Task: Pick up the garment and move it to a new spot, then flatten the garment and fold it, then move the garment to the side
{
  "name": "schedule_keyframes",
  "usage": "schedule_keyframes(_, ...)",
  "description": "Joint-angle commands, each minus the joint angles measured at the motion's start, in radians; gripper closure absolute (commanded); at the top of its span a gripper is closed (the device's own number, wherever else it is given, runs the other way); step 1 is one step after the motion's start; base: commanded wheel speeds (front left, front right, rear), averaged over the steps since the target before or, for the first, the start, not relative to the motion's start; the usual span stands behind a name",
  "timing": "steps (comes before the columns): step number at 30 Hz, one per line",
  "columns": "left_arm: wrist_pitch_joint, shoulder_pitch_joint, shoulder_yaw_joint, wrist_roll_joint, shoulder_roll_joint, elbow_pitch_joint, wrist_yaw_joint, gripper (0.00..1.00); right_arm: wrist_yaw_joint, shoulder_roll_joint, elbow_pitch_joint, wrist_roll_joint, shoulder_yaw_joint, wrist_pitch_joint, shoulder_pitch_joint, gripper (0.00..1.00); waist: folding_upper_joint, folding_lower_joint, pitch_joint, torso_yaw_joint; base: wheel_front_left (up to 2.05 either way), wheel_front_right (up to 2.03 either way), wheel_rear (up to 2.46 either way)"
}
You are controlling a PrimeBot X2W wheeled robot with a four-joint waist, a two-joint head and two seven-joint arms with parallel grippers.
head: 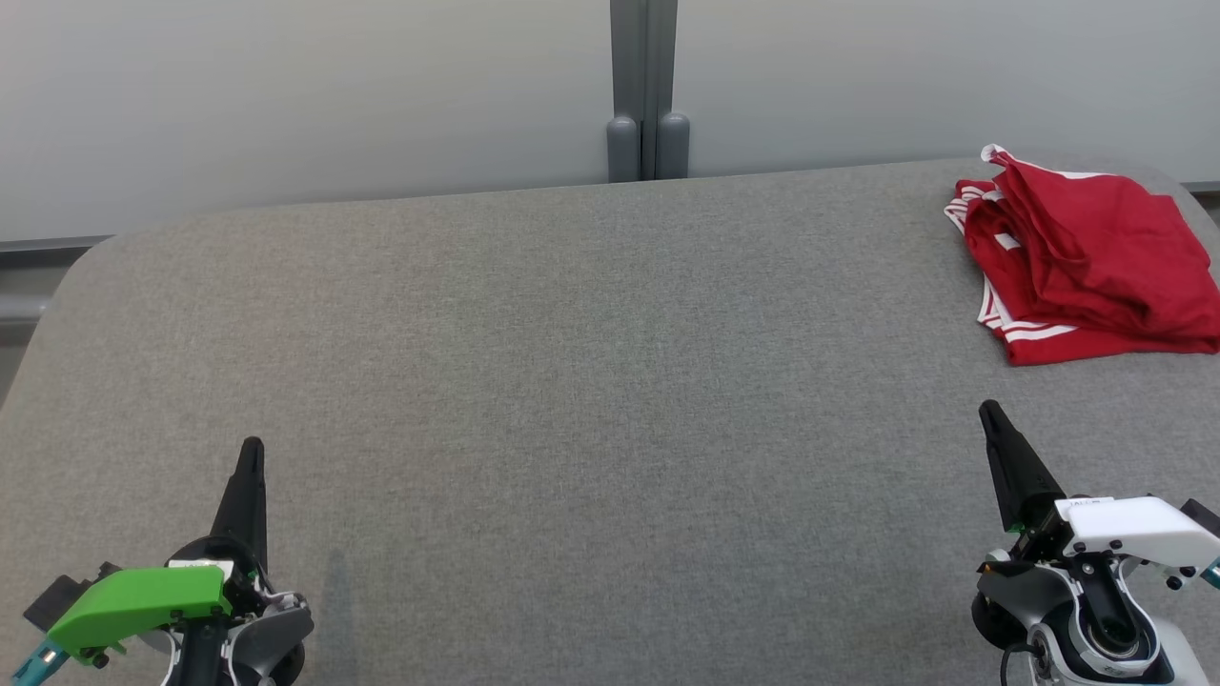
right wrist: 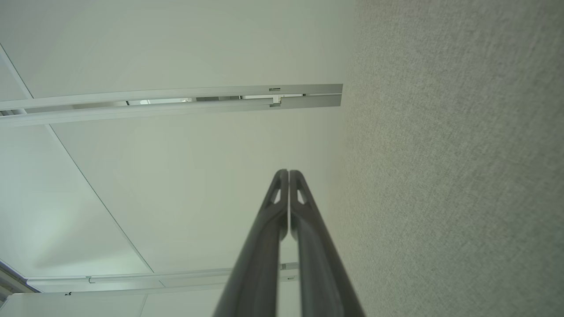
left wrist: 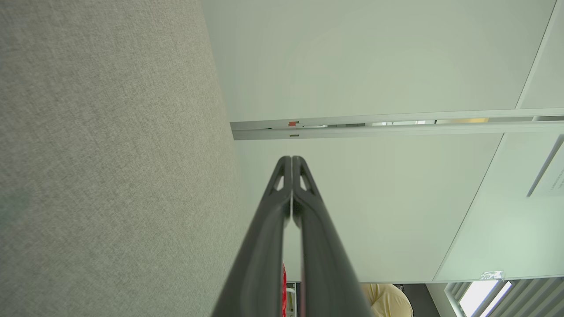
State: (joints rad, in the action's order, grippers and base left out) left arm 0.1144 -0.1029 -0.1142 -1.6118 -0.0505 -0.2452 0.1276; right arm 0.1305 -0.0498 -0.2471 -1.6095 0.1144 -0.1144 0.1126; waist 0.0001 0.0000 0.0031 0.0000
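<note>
Both grippers rest low over the grey table (head: 572,381), each clenched tight and empty. The left gripper (head: 251,453), with its green housing, sits at the near left. Its two dark fingers are pressed together to the tips and hold nothing, as its wrist view confirms. The right gripper (head: 991,414), in a white housing, sits at the near right with its fingers likewise pressed together on nothing. The red garment (head: 1077,257), trimmed in white stripes, lies in a folded heap at the table's far right corner. It lies beyond the right gripper and clear of it, untouched by either.
</note>
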Motion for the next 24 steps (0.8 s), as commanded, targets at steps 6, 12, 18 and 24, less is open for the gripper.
schedule_keyframes(6, 0.003, -0.012, 0.0, -0.002, 0.001, -0.001, 0.007, 1.0, 0.0, 0.0, 0.005, -0.006, 0.002, -0.003, -0.009, 1.0, -0.0001, 0.0, 0.0, 0.0, 0.0, 0.0, 0.0)
schedule_keyframes(12, 0.003, -0.011, 0.0, -0.002, 0.001, -0.001, 0.007, 1.0, 0.0, 0.0, 0.005, -0.006, 0.002, -0.003, -0.009, 1.0, -0.0001, 0.0, 0.0, 0.0, 0.0, 0.0, 0.0)
schedule_keyframes(18, 0.003, -0.011, 0.0, -0.002, 0.001, -0.001, 0.007, 1.0, 0.0, 0.0, 0.005, -0.006, 0.002, -0.003, -0.009, 1.0, -0.0001, 0.0, 0.0, 0.0, 0.0, 0.0, 0.0)
schedule_keyframes(24, 0.003, -0.011, 0.0, -0.002, 0.001, -0.001, 0.007, 1.0, 0.0, 0.0, 0.005, -0.006, 0.002, -0.003, -0.009, 1.0, -0.0001, 0.0, 0.0, 0.0, 0.0, 0.0, 0.0)
